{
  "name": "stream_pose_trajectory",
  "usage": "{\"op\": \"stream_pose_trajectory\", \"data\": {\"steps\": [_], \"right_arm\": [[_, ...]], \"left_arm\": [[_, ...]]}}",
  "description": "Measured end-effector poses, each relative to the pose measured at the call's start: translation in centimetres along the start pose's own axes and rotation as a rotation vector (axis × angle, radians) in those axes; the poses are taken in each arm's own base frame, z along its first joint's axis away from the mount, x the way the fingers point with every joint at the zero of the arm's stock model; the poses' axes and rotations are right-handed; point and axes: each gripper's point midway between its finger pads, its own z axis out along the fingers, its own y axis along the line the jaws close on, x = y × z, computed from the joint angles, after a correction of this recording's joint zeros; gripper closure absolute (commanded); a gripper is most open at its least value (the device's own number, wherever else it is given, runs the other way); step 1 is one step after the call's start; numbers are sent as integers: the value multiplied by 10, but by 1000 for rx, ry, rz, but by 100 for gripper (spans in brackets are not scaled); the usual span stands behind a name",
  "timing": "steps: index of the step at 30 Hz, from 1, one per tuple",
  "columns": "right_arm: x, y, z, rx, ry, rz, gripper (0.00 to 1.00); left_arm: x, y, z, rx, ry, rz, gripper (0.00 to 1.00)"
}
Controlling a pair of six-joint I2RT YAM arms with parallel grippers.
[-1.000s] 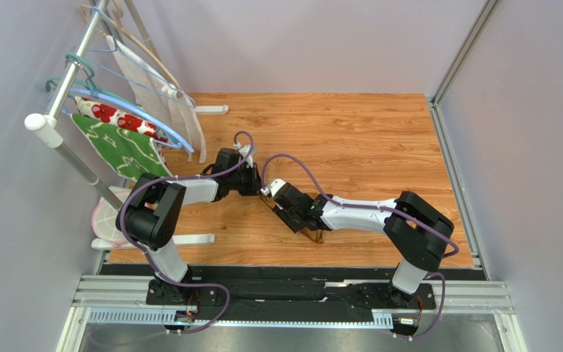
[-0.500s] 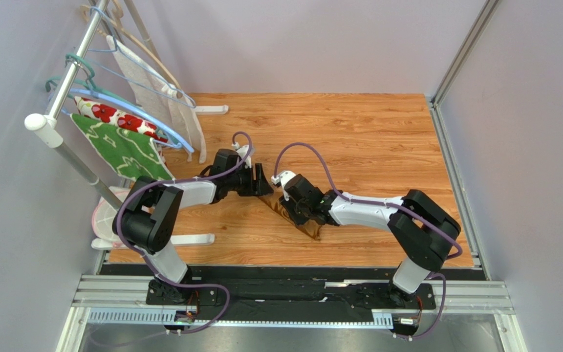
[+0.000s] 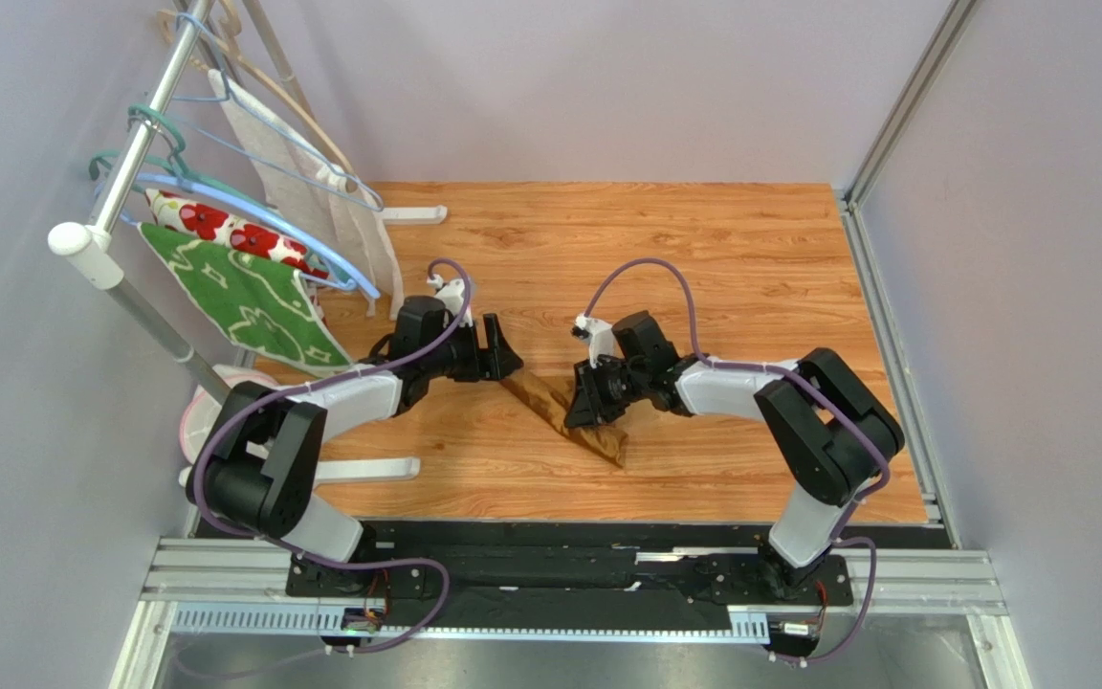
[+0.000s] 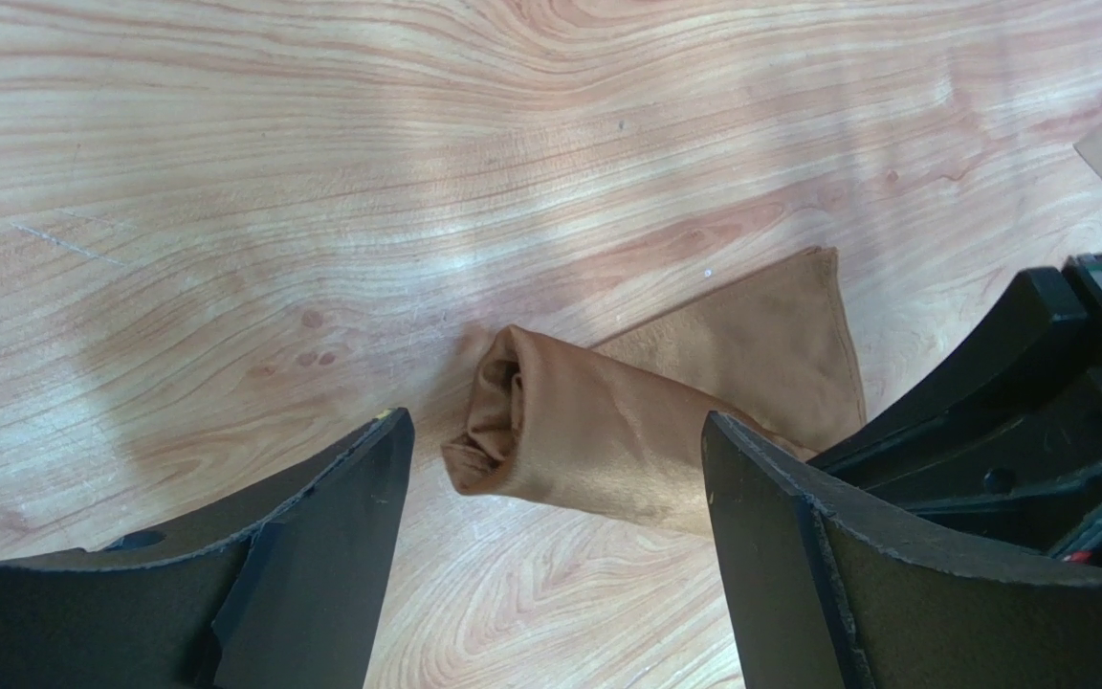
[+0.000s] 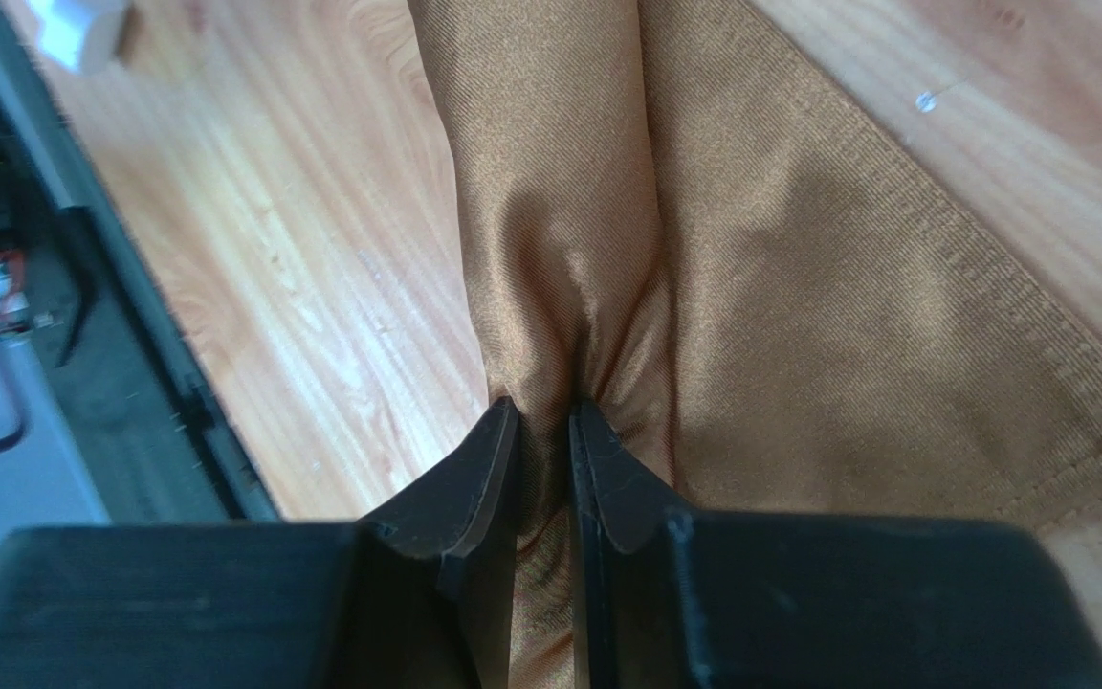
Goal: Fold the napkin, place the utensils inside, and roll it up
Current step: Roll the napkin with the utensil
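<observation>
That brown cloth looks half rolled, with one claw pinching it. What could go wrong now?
The right gripper pinches only a small bunch of the napkin; pulling could drag or unroll it. The left gripper stands open near its rolled end, holding nothing, so the loose flap may spread.

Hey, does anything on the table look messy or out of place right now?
Yes. The golden-brown cloth napkin lies as a loose, lopsided roll with a flat corner sticking out beside it. The right gripper pinches a bunched fold of it, puckering the fabric.
</observation>
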Motion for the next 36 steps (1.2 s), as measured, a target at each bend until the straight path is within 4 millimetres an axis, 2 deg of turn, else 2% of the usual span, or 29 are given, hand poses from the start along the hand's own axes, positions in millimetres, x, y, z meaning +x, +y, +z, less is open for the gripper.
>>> {"op": "stream_pose_trajectory", "data": {"steps": [4, 11, 21, 25, 28, 30, 31, 32, 34, 36], "right_arm": [[3, 0, -5, -99, 24, 75, 92], [11, -2, -12, -222, 76, 193, 92], [16, -6, -19, -294, 120, 309, 94], [17, -6, -18, -310, 135, 326, 94], [16, -6, -18, -313, 140, 334, 93], [16, -6, -19, -313, 144, 338, 93], [16, -6, -18, -312, 145, 340, 90], [15, -6, -18, -312, 147, 341, 87], [15, -6, -19, -310, 152, 347, 75], [14, -7, -19, -299, 159, 352, 64]], "left_arm": [[6, 4, 3, -10, 18, -8, 23], [14, 9, 7, -16, 45, -20, 36], [24, 3, 15, 38, 82, -54, 39], [24, -4, 19, 82, 85, -78, 46], [26, -9, 23, 122, 91, -103, 58], [27, -13, 25, 147, 97, -117, 71], [28, -14, 26, 156, 101, -126, 77], [30, -14, 27, 165, 108, -134, 89], [33, -15, 28, 174, 119, -146, 100], [34, -15, 28, 174, 122, -151, 100]]}}
